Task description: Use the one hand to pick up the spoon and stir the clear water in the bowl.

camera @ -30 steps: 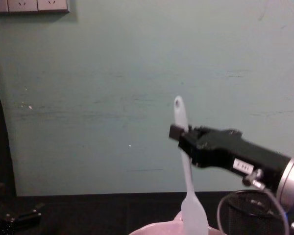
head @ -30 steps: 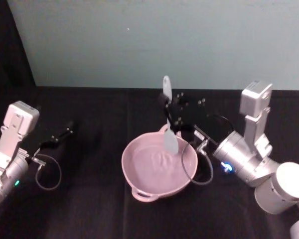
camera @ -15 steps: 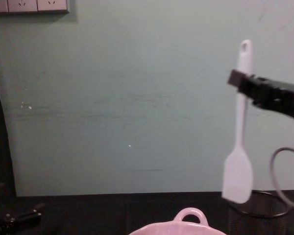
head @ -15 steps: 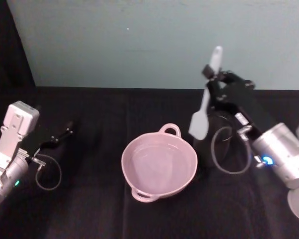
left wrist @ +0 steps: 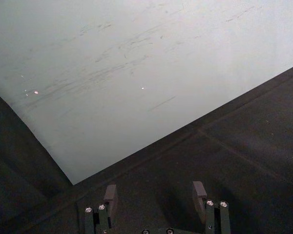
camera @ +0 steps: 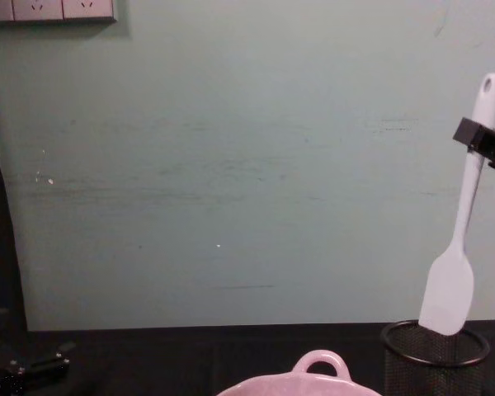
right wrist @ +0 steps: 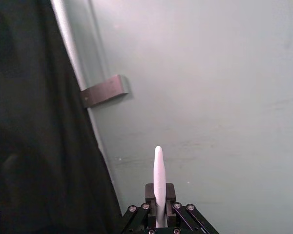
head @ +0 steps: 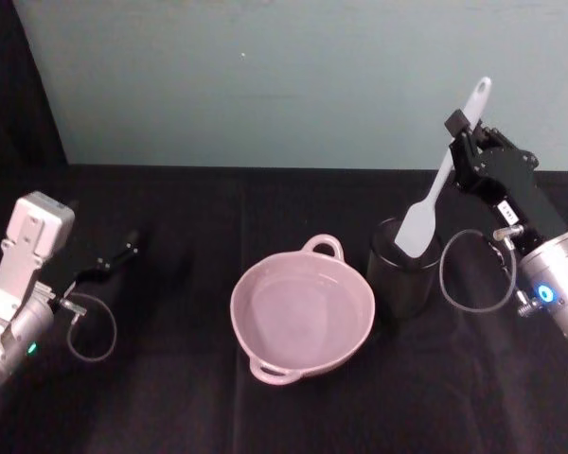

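Observation:
The pale pink bowl (head: 239,312) holds clear water at the middle of the black table; its loop handle (camera: 320,363) peeks up in the chest view. My right gripper (head: 457,128) is raised at the right, shut on the upper handle of the white spoon (head: 438,184). The spoon (camera: 460,235) hangs tilted, head down, its flat head (camera: 447,295) just at the mouth of the black wire-mesh cup (camera: 436,356). In the right wrist view the handle tip (right wrist: 157,180) stands up between the shut jaws. My left gripper (head: 114,257) rests parked at the left, open and holding nothing (left wrist: 155,195).
The black mesh cup (head: 402,274) stands just right of the bowl. A pale green wall rises behind the table. Cable loops hang beside both wrists. Bare black tabletop lies between the left gripper and the bowl.
The right gripper lifted the spoon out of the bowl and carried it to the right and up; its head now hangs over the mesh cup. The left arm stayed put.

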You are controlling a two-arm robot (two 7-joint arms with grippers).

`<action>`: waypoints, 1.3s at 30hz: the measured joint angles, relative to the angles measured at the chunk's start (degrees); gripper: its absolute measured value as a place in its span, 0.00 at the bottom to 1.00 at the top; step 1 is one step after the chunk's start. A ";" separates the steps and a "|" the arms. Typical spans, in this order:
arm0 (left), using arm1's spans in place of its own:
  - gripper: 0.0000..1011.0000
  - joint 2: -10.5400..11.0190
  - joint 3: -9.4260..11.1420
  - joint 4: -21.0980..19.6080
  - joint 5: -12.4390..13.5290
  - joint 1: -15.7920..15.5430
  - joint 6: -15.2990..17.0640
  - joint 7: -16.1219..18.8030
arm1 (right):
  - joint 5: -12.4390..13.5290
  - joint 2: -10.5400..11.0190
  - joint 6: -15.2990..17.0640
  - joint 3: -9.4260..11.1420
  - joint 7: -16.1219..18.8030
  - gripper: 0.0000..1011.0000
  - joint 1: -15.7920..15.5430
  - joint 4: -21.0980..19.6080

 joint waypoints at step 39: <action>0.99 0.00 0.01 0.00 0.00 0.00 0.00 0.00 | 5.29 -4.97 -0.02 -0.69 0.16 0.11 5.97 17.63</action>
